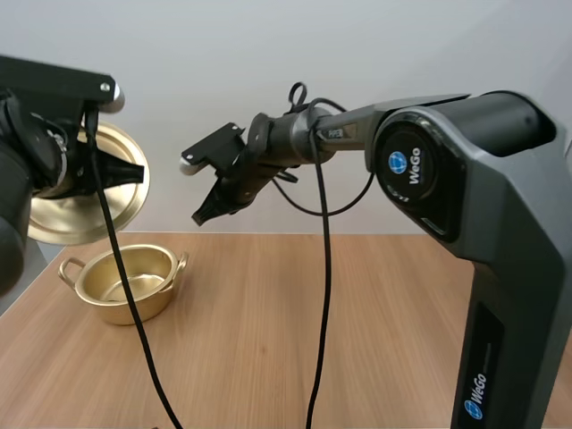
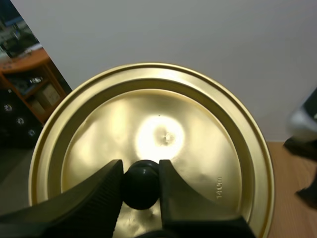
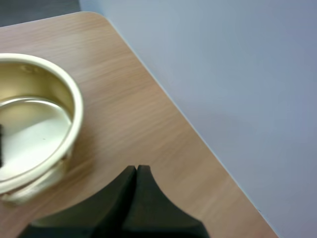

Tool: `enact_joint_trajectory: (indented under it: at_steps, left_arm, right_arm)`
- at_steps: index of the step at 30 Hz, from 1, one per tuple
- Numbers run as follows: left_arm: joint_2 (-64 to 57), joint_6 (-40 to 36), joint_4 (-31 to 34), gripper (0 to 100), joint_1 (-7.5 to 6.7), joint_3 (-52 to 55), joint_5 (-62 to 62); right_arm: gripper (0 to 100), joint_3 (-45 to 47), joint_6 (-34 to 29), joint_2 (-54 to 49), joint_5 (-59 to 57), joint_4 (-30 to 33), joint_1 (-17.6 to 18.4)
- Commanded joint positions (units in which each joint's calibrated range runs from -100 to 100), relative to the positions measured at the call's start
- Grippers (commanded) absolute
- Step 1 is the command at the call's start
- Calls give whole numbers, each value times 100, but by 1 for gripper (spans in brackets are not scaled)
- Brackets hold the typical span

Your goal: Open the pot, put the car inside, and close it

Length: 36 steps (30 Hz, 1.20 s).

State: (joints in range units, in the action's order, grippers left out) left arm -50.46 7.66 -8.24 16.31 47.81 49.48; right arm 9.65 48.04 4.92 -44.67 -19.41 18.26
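The wooden table [image 1: 357,313] has a plain pale wall [image 1: 268,71] just behind its far edge. The pot [image 1: 134,308] stands open near the rounded far left corner, close to the left edge. From it, open wood reaches to the right arm's base [image 1: 500,295]. The lid [image 1: 71,219] hangs above and behind the pot, tilted almost upright. The left gripper [image 2: 141,184] pinches the lid's black knob [image 2: 141,192]. The right gripper [image 1: 207,211] hovers in the air just right of the pot, its fingers pressed together.
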Motion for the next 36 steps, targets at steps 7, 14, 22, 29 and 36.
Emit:
enact_joint_trajectory:
  at_steps: [7, 14, 22, 29, 36]
  left_arm:
    - [2618, 99, -170, 0, 0, 400, -1036]
    - [3562, 839, -815, 0, -7, 400, -1353]
    - [4351, 1292, -1313, 0, -30, 44, -1287]
    - [4546, 2107, -1882, 16, -30, -155, -1424]
    - [4523, 2697, -2449, 100, -30, -170, -1540]
  right_arm:
    - [0, 30, 9, -1232, -524, -39, -943]
    - [0, 30, 39, -1918, -838, 9, -1045]
    - [0, 30, 7, -2371, -1378, -6, -1045]
    - [0, 30, 7, -2702, -1853, 81, -1045]
    - [0, 30, -7, -2916, -2093, 361, -1045]
